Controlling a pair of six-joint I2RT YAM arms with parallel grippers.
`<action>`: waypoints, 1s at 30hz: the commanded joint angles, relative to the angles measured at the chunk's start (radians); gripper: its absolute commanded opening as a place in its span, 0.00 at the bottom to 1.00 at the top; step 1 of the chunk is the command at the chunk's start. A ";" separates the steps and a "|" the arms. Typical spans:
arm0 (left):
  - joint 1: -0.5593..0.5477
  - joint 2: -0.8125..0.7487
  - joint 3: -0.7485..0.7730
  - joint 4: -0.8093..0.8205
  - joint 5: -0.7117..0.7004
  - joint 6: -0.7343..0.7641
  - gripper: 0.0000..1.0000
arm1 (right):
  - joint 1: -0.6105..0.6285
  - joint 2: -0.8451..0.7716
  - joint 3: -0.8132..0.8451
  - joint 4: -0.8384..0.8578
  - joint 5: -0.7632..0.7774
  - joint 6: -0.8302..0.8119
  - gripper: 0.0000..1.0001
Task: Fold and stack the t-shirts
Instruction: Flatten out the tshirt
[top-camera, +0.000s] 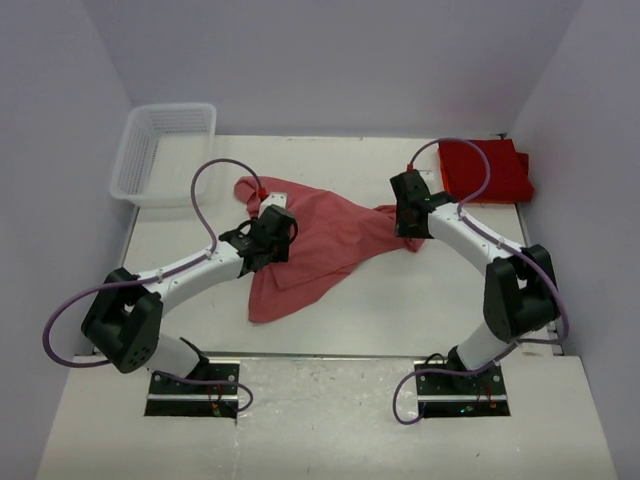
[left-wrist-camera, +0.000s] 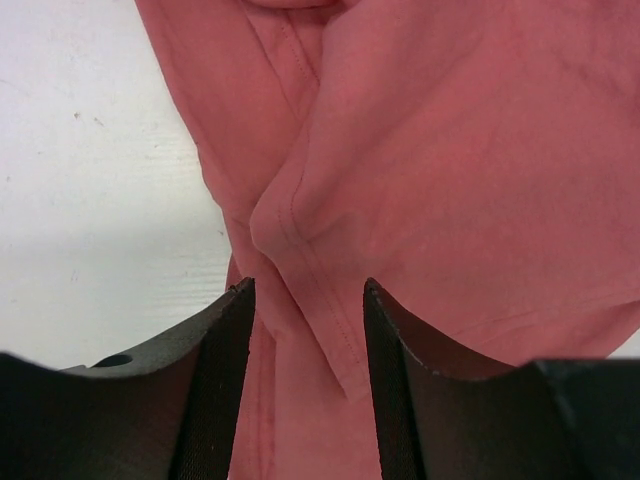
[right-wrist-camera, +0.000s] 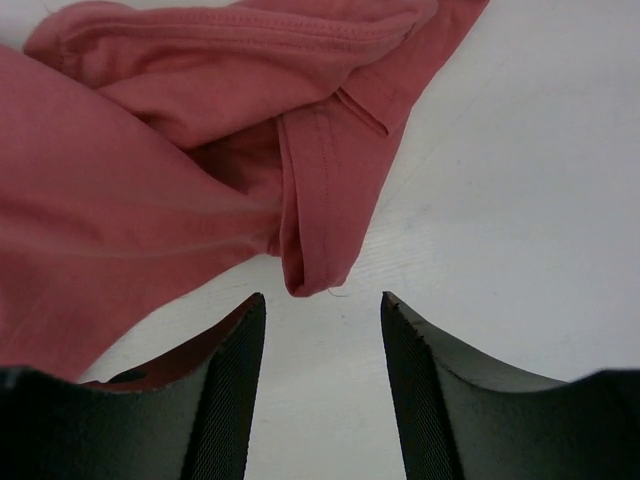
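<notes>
A faded salmon-red t-shirt (top-camera: 320, 245) lies crumpled and spread across the middle of the table. My left gripper (top-camera: 272, 238) is open over its left part, with a hemmed fold of cloth (left-wrist-camera: 310, 300) lying between the jaws, not pinched. My right gripper (top-camera: 410, 222) is open just beside the shirt's right tip; in the right wrist view a sleeve end (right-wrist-camera: 315, 260) lies just ahead of the jaws, with bare table between them. Brighter red folded t-shirts (top-camera: 487, 170) sit stacked at the back right.
A white plastic mesh basket (top-camera: 165, 150) stands at the back left corner. The table's white surface (top-camera: 420, 300) shows in front of the shirt. Grey walls close in the sides and back.
</notes>
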 joint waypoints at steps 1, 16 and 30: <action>-0.009 -0.065 -0.013 0.055 -0.004 -0.028 0.49 | -0.005 0.057 0.000 0.049 -0.013 0.000 0.50; -0.021 -0.116 -0.025 0.061 0.006 -0.010 0.51 | -0.014 0.186 0.031 0.066 0.013 0.016 0.39; -0.027 -0.093 -0.042 0.077 0.027 -0.011 0.52 | -0.015 0.138 0.022 0.056 0.039 0.026 0.34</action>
